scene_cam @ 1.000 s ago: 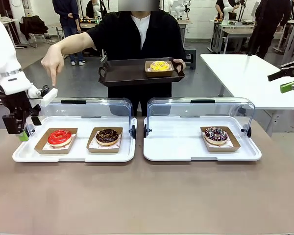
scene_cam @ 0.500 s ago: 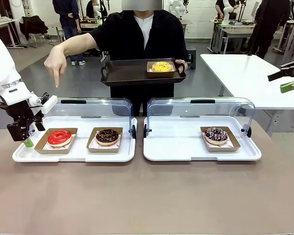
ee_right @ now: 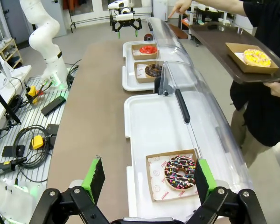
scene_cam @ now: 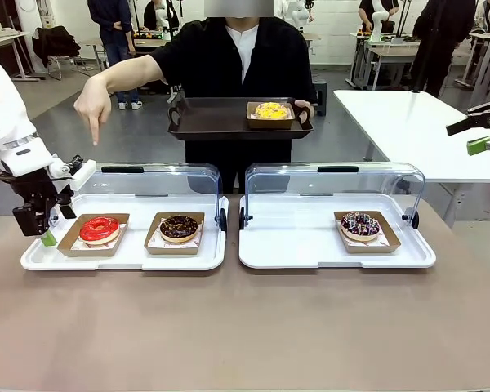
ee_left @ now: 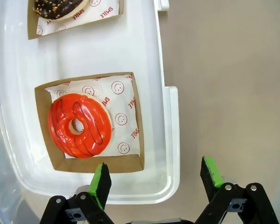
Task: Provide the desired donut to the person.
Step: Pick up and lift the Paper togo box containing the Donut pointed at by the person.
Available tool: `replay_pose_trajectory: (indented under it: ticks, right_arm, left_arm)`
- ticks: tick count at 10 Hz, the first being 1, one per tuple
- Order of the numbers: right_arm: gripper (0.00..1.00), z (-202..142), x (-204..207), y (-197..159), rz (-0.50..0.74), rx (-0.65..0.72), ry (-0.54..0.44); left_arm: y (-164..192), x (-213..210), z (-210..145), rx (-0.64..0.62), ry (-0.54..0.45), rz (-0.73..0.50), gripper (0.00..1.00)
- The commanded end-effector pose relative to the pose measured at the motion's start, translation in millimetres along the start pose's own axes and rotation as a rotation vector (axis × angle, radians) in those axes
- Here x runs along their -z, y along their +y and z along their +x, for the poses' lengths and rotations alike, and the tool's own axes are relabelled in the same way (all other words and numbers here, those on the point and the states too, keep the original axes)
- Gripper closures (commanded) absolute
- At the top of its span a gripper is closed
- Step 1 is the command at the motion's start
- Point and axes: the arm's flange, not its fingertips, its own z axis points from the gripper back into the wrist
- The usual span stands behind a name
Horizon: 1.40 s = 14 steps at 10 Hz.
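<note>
Honestly, the risk is a bad grab: the person (scene_cam: 229, 57) points down at the red donut (scene_cam: 100, 229), which sits at the left end of the left tray (scene_cam: 122, 257). The left gripper (ee_left: 156, 179), jaws wide, hangs over that tray's rim and could pinch plastic or crush the card. The right gripper (ee_right: 148, 179) is wide too, well off. Tray's smooth white plastic, carton (ee_left: 135, 116) thin brown card, donut a glossy ring.

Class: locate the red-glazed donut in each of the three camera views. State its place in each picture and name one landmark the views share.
Front view: the red donut, lower left, on the white tray.
Left wrist view: the red donut, left of centre, above the open left end effector.
Right wrist view: the red donut, small, top centre.
Shared landmark: the chocolate donut beside it on the same tray.
</note>
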Motion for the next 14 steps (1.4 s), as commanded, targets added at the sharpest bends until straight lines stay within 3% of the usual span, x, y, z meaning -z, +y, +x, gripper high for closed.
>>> replay_pose_trajectory:
  ticks: [1, 4, 10, 14]
  right_arm:
    - [0.00, -0.5, 1.2, -1.1, -0.004, 0.004, 0.003]
    - [0.00, -0.5, 1.2, -1.1, -0.004, 0.004, 0.003]
    - [0.00, -0.5, 1.2, -1.1, -0.004, 0.004, 0.003]
    - [0.00, -0.5, 1.2, -1.1, -0.004, 0.004, 0.003]
  left_arm:
    - [-1.2, -2.6, -0.2, -0.003, -0.002, -0.002, 0.00]
    - [3.5, 13.9, -5.7, -0.021, -0.047, 0.001, 0.00]
    - [13.9, 56.3, -17.8, -0.004, 0.068, 0.015, 0.00]
    - [19.5, 64.1, -22.5, -0.025, 0.071, 0.032, 0.00]
